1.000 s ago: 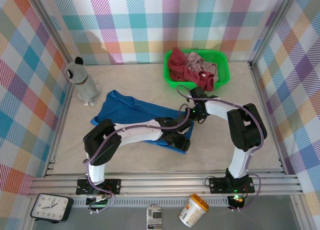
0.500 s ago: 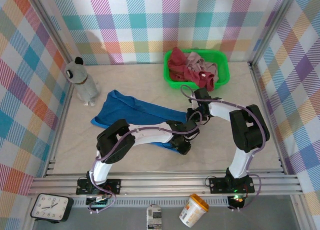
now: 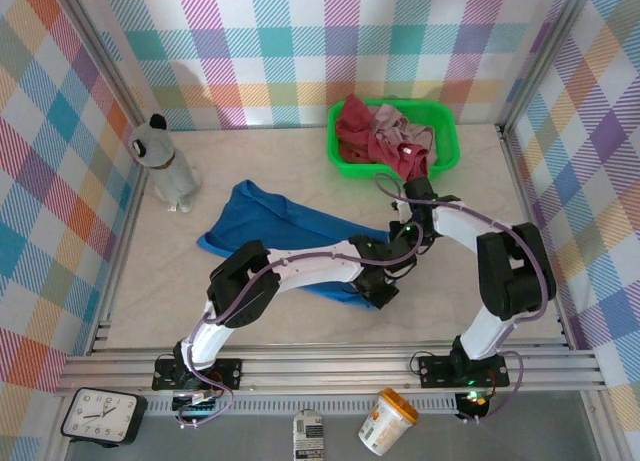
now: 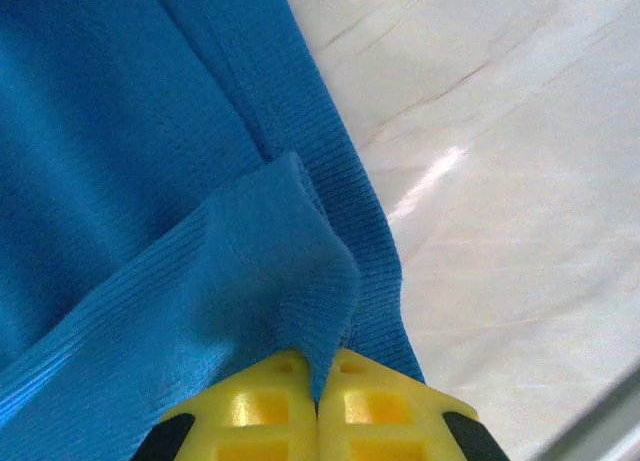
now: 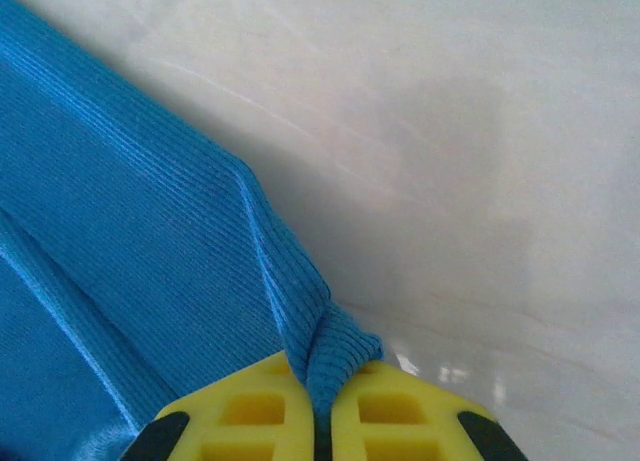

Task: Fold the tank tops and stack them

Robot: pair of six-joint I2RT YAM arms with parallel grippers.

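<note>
Lying rumpled on the pale marbled tabletop [image 3: 290, 156], the royal blue ribbed cloth tank top [image 3: 280, 221] [image 4: 150, 181] [image 5: 120, 231] stretches from left of centre toward the middle, and its right end reaches under both arms. The left gripper [image 3: 384, 295] [image 4: 317, 366], its yellow fingers [image 4: 270, 406] pressed together, pinches a raised fold of the blue hem at the near right corner. The right gripper [image 3: 398, 249] [image 5: 320, 376], just beyond it, clamps a ridge of the same blue edge between its closed fingers [image 5: 400, 411]. The dark red cloth tank top [image 3: 352, 121] and the pale dusty pink cloth tank top [image 3: 388, 131] sit heaped together in the bright green plastic basket [image 3: 338, 161] at the far side, apart from the blue one.
</note>
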